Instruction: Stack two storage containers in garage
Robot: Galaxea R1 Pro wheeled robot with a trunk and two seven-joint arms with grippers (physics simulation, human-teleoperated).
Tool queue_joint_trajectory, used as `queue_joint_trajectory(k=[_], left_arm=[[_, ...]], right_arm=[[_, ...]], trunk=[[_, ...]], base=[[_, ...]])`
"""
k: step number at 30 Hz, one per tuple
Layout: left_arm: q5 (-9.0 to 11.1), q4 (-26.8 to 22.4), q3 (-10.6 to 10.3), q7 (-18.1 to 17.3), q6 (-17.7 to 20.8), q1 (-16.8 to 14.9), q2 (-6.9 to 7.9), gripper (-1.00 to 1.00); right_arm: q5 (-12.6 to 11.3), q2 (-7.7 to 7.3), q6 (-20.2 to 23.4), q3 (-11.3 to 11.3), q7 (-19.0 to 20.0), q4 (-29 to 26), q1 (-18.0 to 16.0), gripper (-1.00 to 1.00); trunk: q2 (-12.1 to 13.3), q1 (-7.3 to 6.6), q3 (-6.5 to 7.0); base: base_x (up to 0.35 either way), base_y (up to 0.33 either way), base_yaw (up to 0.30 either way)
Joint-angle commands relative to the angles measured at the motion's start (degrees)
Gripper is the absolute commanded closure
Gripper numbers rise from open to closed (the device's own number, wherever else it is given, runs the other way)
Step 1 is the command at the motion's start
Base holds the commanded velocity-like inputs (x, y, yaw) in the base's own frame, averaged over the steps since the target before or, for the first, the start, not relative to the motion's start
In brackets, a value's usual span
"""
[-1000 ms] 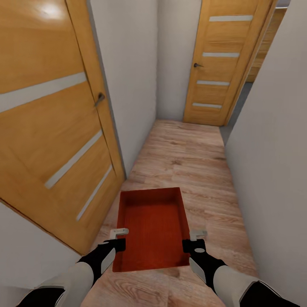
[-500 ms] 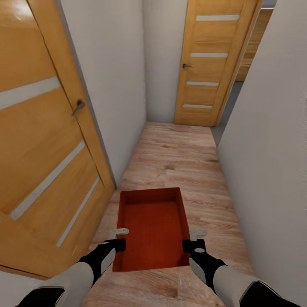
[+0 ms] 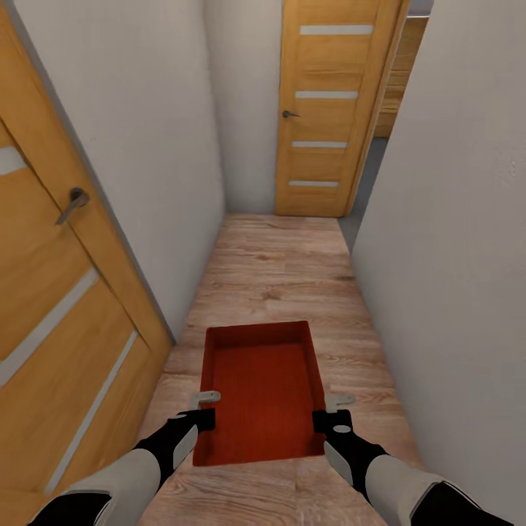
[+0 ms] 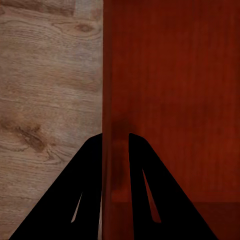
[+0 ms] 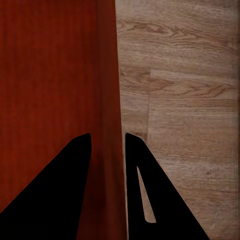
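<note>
Here the bin (image 3: pixel 261 394) rides level above the plank floor (image 3: pixel 285 263), the left gripper (image 3: pixel 205 409) pinching its left wall and the right gripper (image 3: pixel 330 410) its right wall. Judging by the narrow hallway, steer centred toward the door (image 3: pixel 325 109) beyond the bin, keeping both clamps even.

An orange-red, open-top, ribbed storage container (image 3: pixel 263 394) is held level above the wood-plank hallway floor, empty, long axis pointing forward.
</note>
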Motion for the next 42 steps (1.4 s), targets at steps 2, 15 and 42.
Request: queue_joint_trajectory(k=[2, 15, 42], left_arm=[[-0.19, -0.04, -1.66, 0.63, 0.4, 0.06, 0.57, 1.0], [-0.19, -0.05, -1.61, 0.63, 0.4, 0.06, 0.57, 1.0], [-0.19, -0.05, -1.64, 0.63, 0.4, 0.06, 0.57, 1.0]], right_arm=[[-0.04, -0.16, -0.45, -2.49, -0.3, 0.01, -0.1, 1.0], [-0.04, -0.16, -0.35, -2.49, -0.36, 0.01, -0.1, 1.0], [-0.04, -0.16, -0.48, -2.49, -0.28, 0.01, -0.1, 1.0]], trunk=[[-0.03, 0.03, -0.04], [-0.03, 0.03, -0.04], [-0.03, 0.03, -0.04]], base=[[0.323, 0.0, -0.036], [0.323, 0.0, -0.003], [0.323, 0.0, 0.0]])
